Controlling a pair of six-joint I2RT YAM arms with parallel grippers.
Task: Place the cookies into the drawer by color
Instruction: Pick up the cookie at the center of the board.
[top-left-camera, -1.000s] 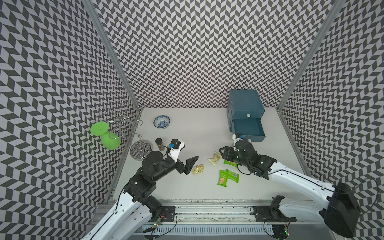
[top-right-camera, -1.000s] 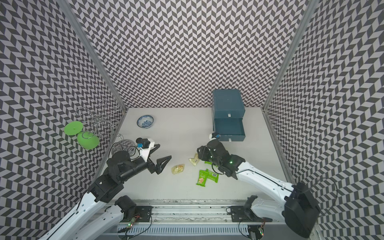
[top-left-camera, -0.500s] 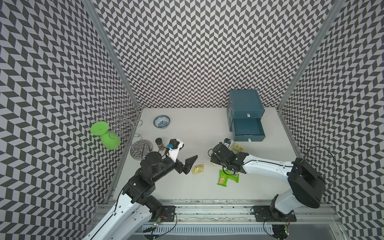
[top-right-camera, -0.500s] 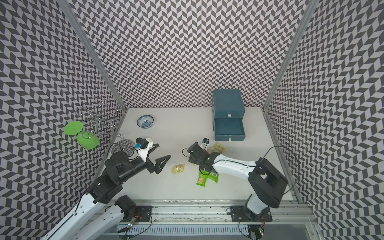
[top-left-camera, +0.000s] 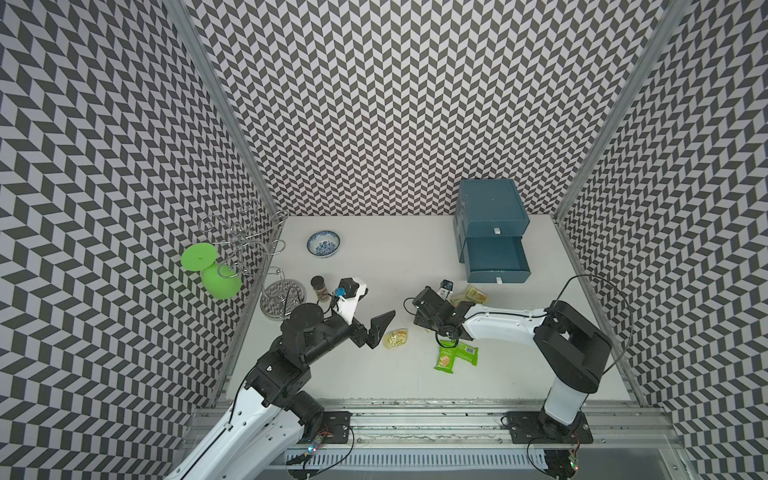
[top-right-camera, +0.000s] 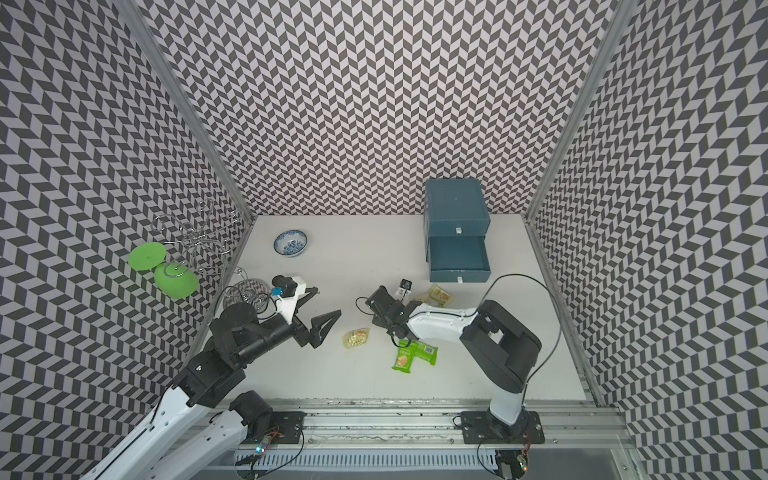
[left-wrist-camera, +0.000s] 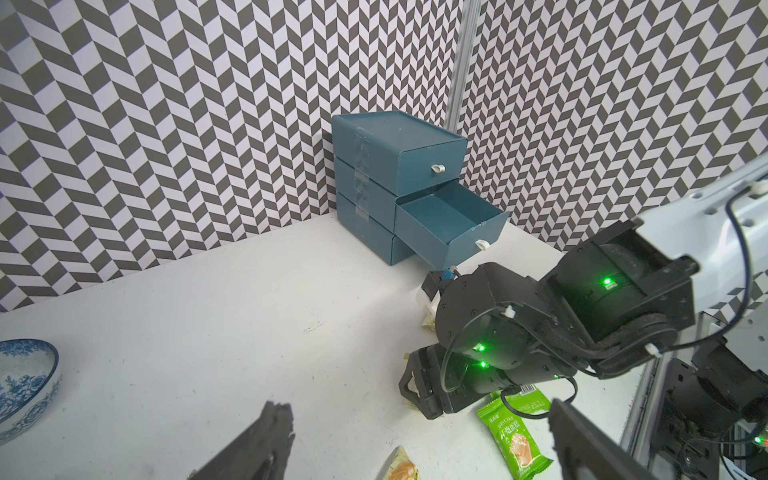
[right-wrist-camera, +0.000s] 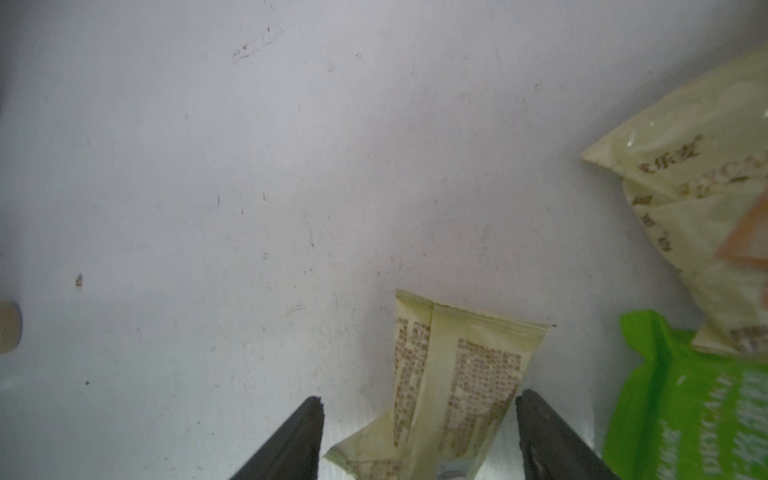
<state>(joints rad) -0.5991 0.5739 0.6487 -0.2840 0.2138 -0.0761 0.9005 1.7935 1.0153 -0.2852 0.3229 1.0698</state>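
Now right gripper (right-wrist-camera: 419, 397) back from drawer (top-left-camera: 496, 276), jaws parted astride pale yellow packet (right-wrist-camera: 453, 374) (loose); left gripper (left-wrist-camera: 415, 415) unchanged, wide.

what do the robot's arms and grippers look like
The left arm and right arm match: white link shells, black joint housings. The left gripper and right gripper are black with wedge-shaped fingers. A white camera mount with a blue connector sits by the left gripper. A thin black cable loops off the right arm, whose joints show small green lights.
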